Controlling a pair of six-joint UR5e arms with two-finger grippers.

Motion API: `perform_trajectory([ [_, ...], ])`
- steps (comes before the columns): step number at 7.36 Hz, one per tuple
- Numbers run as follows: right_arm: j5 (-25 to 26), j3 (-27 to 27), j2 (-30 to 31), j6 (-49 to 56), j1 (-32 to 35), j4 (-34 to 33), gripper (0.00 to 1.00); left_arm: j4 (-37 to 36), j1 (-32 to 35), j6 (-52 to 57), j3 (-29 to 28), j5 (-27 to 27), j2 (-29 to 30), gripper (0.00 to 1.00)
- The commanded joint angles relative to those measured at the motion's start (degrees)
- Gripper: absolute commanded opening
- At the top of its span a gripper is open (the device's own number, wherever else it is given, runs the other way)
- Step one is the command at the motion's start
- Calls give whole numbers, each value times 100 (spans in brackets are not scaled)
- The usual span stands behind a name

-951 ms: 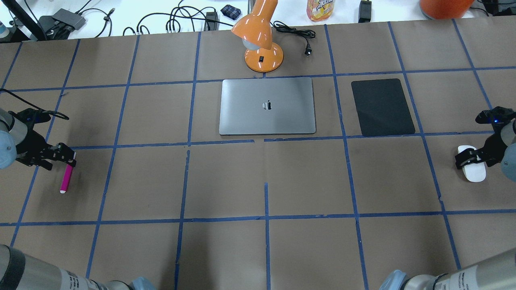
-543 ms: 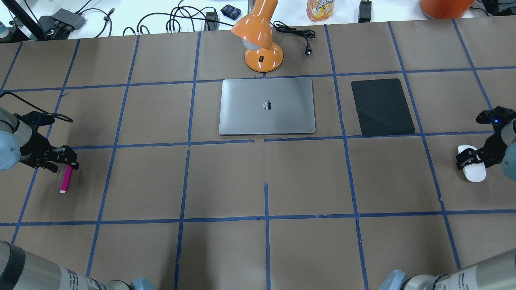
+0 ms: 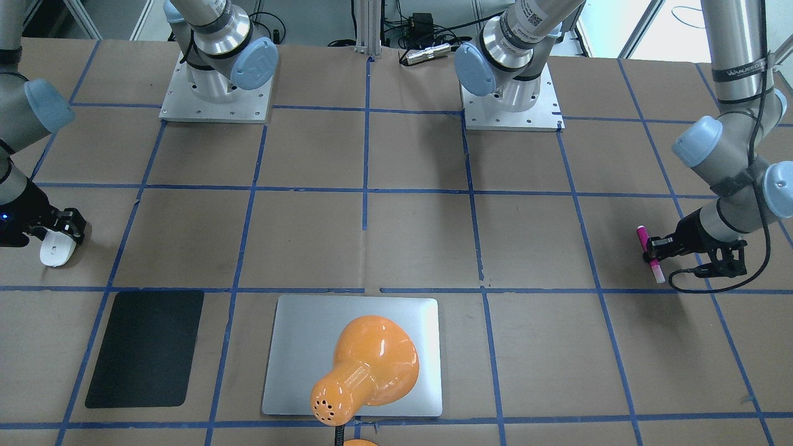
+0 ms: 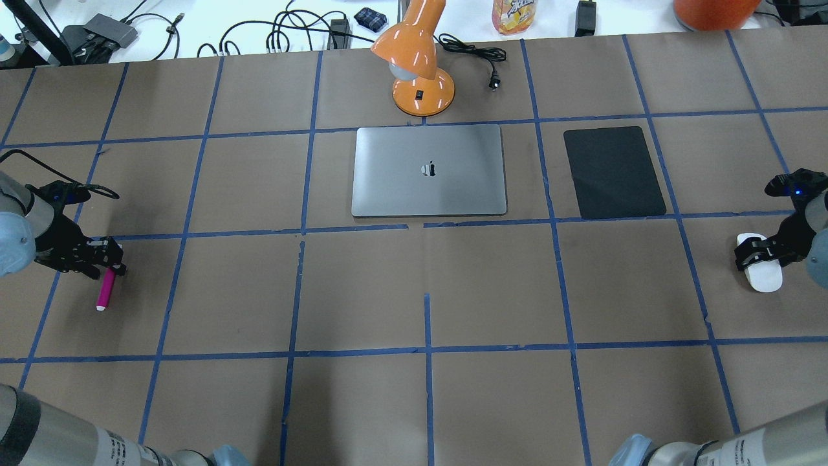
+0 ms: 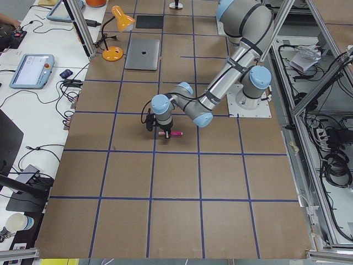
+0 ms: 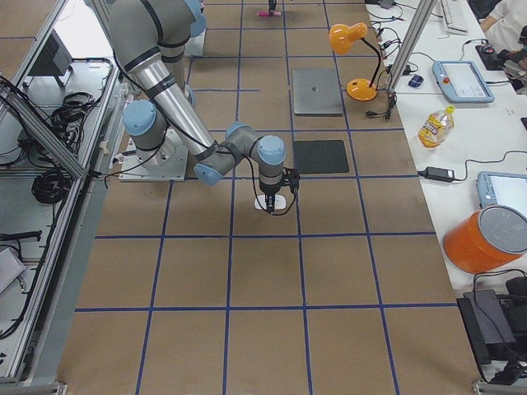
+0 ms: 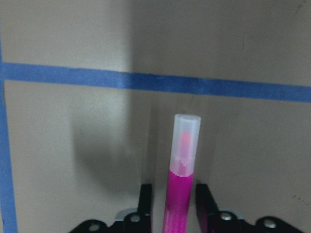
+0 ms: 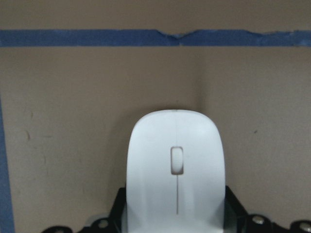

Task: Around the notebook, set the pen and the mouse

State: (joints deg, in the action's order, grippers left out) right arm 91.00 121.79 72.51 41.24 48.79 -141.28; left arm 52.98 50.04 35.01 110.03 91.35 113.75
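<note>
The magenta pen [image 4: 105, 291] lies on the brown paper at the table's far left, its pale cap [image 7: 186, 141] pointing away from the wrist. My left gripper [image 4: 108, 262] is low over its upper end, open. Its fingers [image 7: 145, 196] straddle the barrel [image 7: 181, 194], with a gap on one side. At the far right, my right gripper [image 4: 750, 254] is shut on the white mouse [image 4: 763, 278], whose sides fill the space between the fingers [image 8: 121, 204]. The silver notebook [image 4: 427, 171] lies closed at the table's middle back, apart from both.
An orange desk lamp [image 4: 420, 77] stands just behind the notebook and hides part of its lid [image 3: 297, 347] in the front-facing view. A black mat [image 4: 613, 171] lies right of the notebook. Cables and a bottle [image 4: 514, 16] sit on the white bench beyond.
My left gripper has come down and slid along the pen's upper end; the pen has stayed put. The right gripper and mouse have shifted very slightly to the right.
</note>
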Motion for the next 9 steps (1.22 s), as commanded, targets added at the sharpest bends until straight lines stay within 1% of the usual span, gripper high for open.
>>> perform_trajectory([
  [1,6,-15,105,-133,86,4,58,2,-2,-21,1,-12,6,0],
  [2,15,-120,227,-247,322,152,58,19,6,-125,-34,14,-11,0],
  [3,32,-408,272,-518,577,519,58,19,111,-535,-43,15,-159,0],
  [4,6,-742,203,-799,910,740,58,89,329,-1496,-156,-46,-326,0],
  [5,6,-1041,141,-1115,1339,847,58,98,610,-2019,-253,-30,-449,0],
  [6,6,-1313,62,-1614,1796,996,58,133,891,-2729,-228,-55,-538,0],
  [7,-3,-1629,-217,-2159,2236,1032,58,195,1190,-3720,-210,-230,-634,0],
  [8,-12,-1998,-716,-2582,2545,1015,58,352,1549,-4461,-210,-284,-722,0],
  [9,-3,-2411,-1077,-2734,2748,1049,58,362,1918,-5269,-210,-284,-758,0],
])
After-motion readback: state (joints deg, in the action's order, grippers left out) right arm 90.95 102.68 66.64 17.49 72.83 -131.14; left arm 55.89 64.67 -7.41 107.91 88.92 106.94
